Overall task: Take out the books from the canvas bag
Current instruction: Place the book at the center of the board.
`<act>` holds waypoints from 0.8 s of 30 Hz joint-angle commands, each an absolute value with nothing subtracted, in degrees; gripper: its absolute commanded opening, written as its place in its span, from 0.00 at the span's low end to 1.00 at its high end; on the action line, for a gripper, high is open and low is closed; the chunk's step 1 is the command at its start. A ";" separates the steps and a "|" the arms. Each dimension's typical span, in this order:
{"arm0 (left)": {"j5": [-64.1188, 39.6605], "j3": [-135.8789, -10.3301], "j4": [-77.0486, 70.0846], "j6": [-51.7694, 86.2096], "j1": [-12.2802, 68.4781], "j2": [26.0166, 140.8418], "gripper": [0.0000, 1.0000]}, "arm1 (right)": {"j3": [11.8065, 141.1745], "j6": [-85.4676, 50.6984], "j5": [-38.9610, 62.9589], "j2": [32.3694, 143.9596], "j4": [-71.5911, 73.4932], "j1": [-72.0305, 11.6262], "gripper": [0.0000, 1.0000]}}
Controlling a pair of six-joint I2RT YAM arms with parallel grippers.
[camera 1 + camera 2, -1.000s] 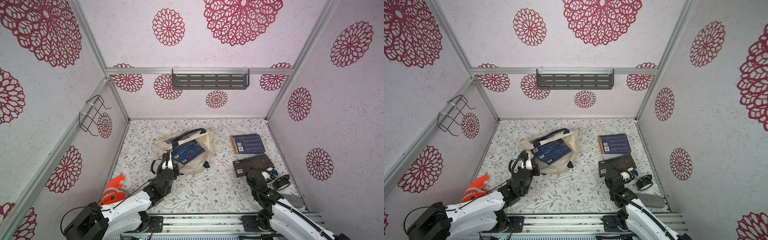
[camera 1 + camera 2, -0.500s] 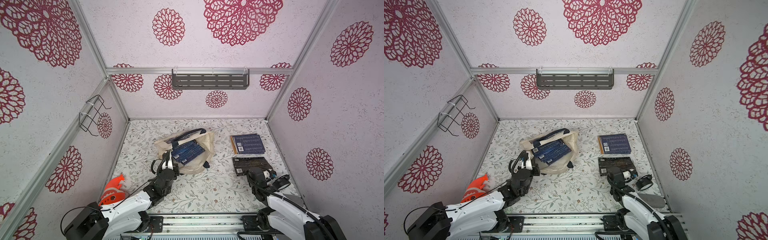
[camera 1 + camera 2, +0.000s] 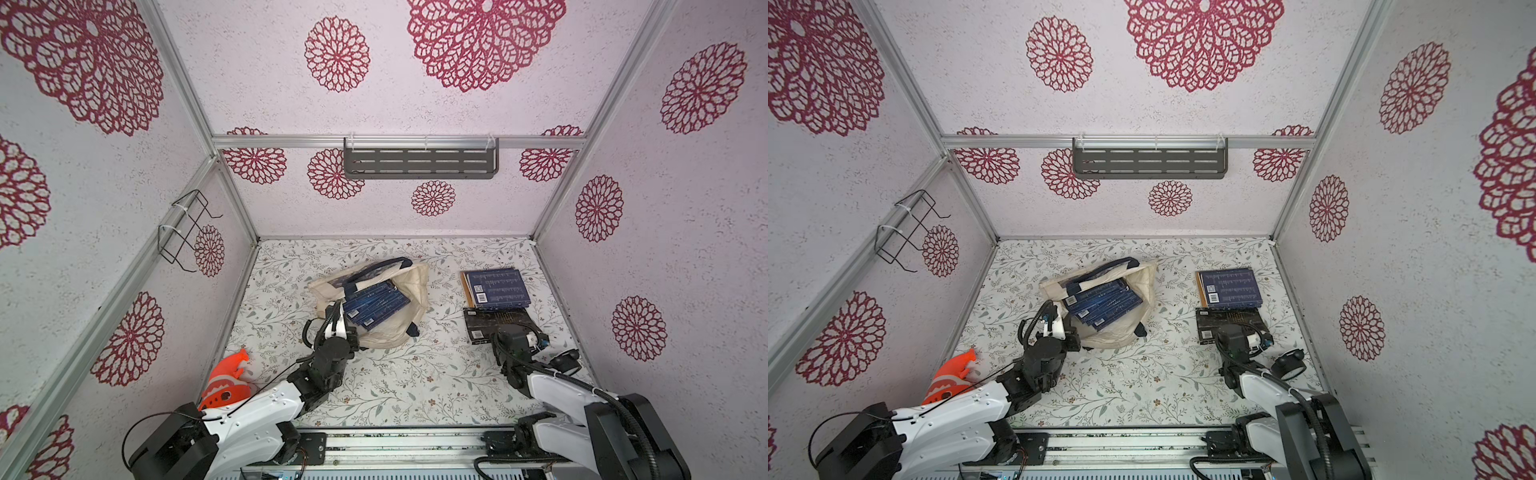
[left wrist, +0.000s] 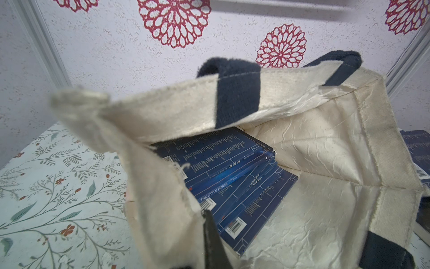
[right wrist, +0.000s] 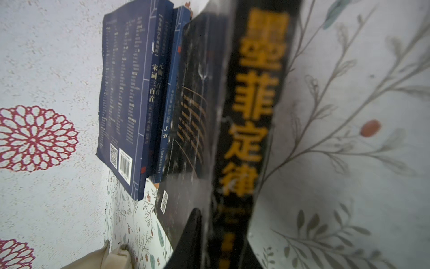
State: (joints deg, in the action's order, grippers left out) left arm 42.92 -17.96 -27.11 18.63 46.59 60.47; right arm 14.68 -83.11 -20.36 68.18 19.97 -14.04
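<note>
Pale walls (image 3: pixel 257 83) printed with red flower medallions close in a floor (image 3: pixel 415 374) covered in a leaf-and-blossom pattern. A grey slotted shelf (image 3: pixel 419 163) hangs on the back wall, a wire rack (image 3: pixel 187 230) hangs on the left one, and an orange toy (image 3: pixel 226 384) lies in the near left corner. The canvas bag (image 3: pixel 411 282) lies slumped about mid-floor, its mouth open toward the near left, with one navy handle (image 3: pixel 376 266) arched over the far side. Several blue books (image 3: pixel 376 305) lie inside it in a loose, fanned pile, barcode labels up. The left wrist view shows the blue books (image 4: pixel 232 177) flat on the crinkled lining, under the lifted upper rim. The left gripper (image 3: pixel 348 332) is closed tight on the bag's near left edge, cream cloth pinched against its dark finger (image 4: pixel 213 235). Well to the right, near the right wall, a stack of books (image 3: pixel 496 287) sits outside the bag. It is blue on top, with an orange-brown book (image 3: pixel 464 291) showing along its left side. A black book (image 3: pixel 492 325) with gold lettering lies flat just in front of that stack, right up against it. The right gripper (image 5: pixel 220 242) is at this book's near edge, its jaws on either side of the spine; the view is too close and blurred to tell whether they press on it or stand just clear
</note>
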 commanded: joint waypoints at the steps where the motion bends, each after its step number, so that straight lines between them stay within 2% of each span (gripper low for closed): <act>1: 42.70 -19.43 -27.65 18.72 47.28 60.46 0.00 | 16.80 -80.74 -17.74 71.46 24.73 -12.58 0.21; 6: 42.89 -19.16 -27.61 18.60 47.22 59.82 0.00 | 17.22 -80.28 -16.80 73.85 26.72 -12.18 0.24; 14: 42.43 -19.43 -27.62 18.67 47.35 60.13 0.00 | 18.37 -79.95 -16.65 74.26 23.95 -12.04 0.47; 24: 42.37 -19.09 -27.26 18.72 47.31 58.63 0.00 | 19.73 -79.25 -12.04 69.66 15.21 -11.86 0.87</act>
State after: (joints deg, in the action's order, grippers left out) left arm 42.81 -17.96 -26.70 18.63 46.59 59.99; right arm 18.46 -80.09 -13.37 72.18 20.08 -12.14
